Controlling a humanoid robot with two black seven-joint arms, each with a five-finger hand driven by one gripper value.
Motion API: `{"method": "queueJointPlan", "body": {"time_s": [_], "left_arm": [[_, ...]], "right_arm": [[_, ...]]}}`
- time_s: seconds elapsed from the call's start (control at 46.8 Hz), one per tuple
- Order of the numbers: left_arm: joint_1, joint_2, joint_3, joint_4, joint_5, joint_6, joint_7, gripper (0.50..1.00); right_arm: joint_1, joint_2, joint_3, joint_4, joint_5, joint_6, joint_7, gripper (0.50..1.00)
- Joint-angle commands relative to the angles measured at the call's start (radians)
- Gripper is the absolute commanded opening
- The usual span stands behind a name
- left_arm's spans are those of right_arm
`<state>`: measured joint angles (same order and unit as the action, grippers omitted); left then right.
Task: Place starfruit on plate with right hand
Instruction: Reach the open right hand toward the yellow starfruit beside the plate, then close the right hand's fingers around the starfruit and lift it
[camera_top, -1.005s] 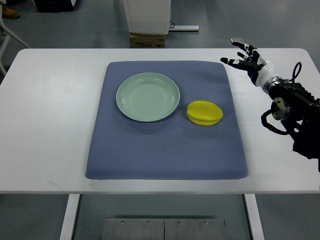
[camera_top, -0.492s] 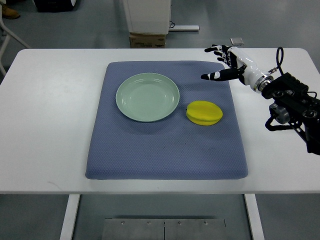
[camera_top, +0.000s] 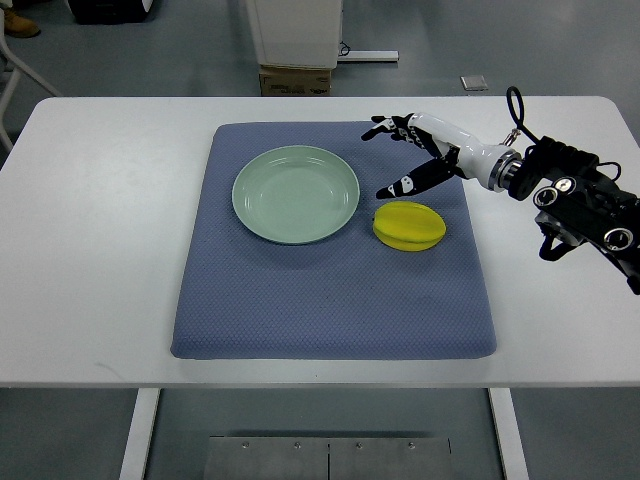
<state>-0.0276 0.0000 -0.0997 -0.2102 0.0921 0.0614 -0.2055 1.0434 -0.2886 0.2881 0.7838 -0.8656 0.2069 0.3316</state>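
The right hand (camera_top: 405, 155) hovers with fingers spread wide and empty, just above the yellow starfruit (camera_top: 409, 226), which lies on the blue mat (camera_top: 330, 300) beside the pale green plate (camera_top: 252, 215). A shallow grasp could let the ridged fruit slip.

White counter (camera_top: 100, 230), blue mat (camera_top: 330, 290) on it. Green plate (camera_top: 296, 193) on mat, empty. Yellow starfruit (camera_top: 409, 225) just right of plate, apart from it. Right hand (camera_top: 415, 155) above starfruit's far side, fingers (camera_top: 398, 187) spread, holding nothing; thumb tip near the fruit, contact unclear. Cardboard box (camera_top: 296, 80) on floor beyond counter.
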Motion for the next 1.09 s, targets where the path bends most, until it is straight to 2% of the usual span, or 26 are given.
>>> {"method": "queueJointPlan", "body": {"time_s": [0.0, 0.128, 0.428, 0.77, 1.069], "left_arm": [[0.0, 0.0, 0.0, 0.0, 0.0, 0.0, 0.0, 1.0], [0.0, 0.0, 0.0, 0.0, 0.0, 0.0, 0.0, 1.0], [0.0, 0.0, 0.0, 0.0, 0.0, 0.0, 0.0, 1.0], [0.0, 0.0, 0.0, 0.0, 0.0, 0.0, 0.0, 1.0], [0.0, 0.0, 0.0, 0.0, 0.0, 0.0, 0.0, 1.0]], "right_arm": [[0.012, -0.012, -0.029, 0.018, -0.016, 0.029, 0.0, 1.0], [0.03, -0.041, -0.078, 0.052, -0.024, 0.042, 0.006, 1.0], [0.026, -0.035, -0.15, 0.052, -0.107, 0.032, 0.023, 1.0], [0.018, -0.029, -0.219, 0.029, -0.136, -0.076, 0.029, 0.998], [-0.002, -0.026, -0.267, -0.015, -0.147, -0.118, 0.058, 0.996]]}}
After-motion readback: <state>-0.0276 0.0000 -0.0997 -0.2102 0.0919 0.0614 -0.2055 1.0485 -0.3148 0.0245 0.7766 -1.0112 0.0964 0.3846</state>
